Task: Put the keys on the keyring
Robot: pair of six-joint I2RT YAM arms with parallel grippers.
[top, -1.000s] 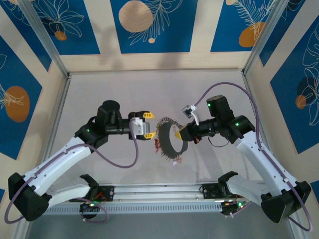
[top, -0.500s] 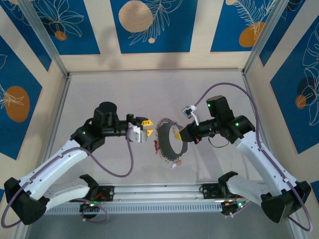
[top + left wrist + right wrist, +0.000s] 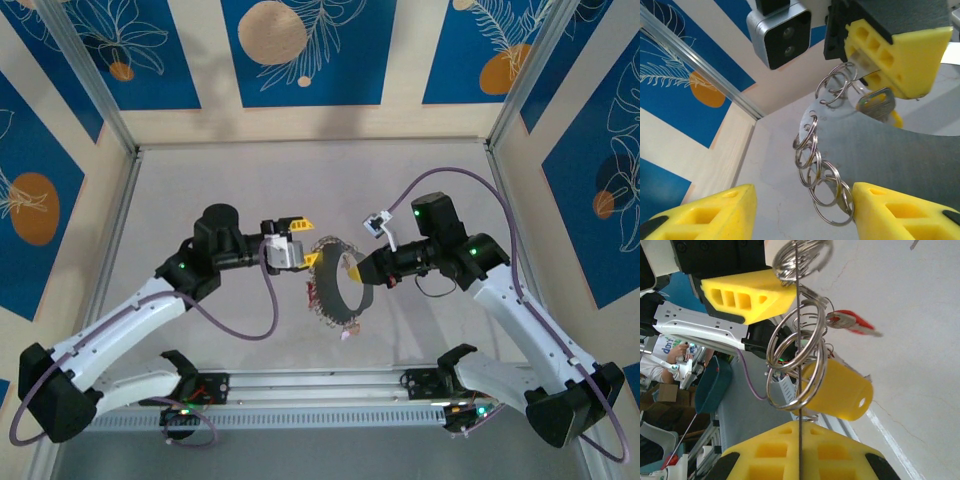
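The keyring point(image 3: 338, 282) is a wide grey hoop held upright off the table, with small split rings point(image 3: 820, 170) and keys hanging from its rim. My right gripper point(image 3: 357, 268) is shut on its right side; in the right wrist view the hoop point(image 3: 799, 405) runs edge-on into the yellow pads point(image 3: 765, 455). My left gripper point(image 3: 308, 244) is open at the hoop's upper left rim, with a chain of rings between its fingers point(image 3: 895, 212), close to the right one. A silvery key point(image 3: 875, 102) hangs near the right gripper's finger point(image 3: 895, 50). A red-headed key point(image 3: 852, 322) dangles off the rim.
A few red-tagged keys point(image 3: 314, 292) hang on the hoop's left side and a small tag point(image 3: 346, 334) at its bottom. Aluminium frame posts and patterned walls enclose the grey table point(image 3: 200, 180). The arms' mounting rail point(image 3: 320, 385) lies along the near edge.
My left gripper has swung up and to the right, closing in on the hoop's rim so its fingers straddle the rings. The right gripper with the hoop has shifted slightly left.
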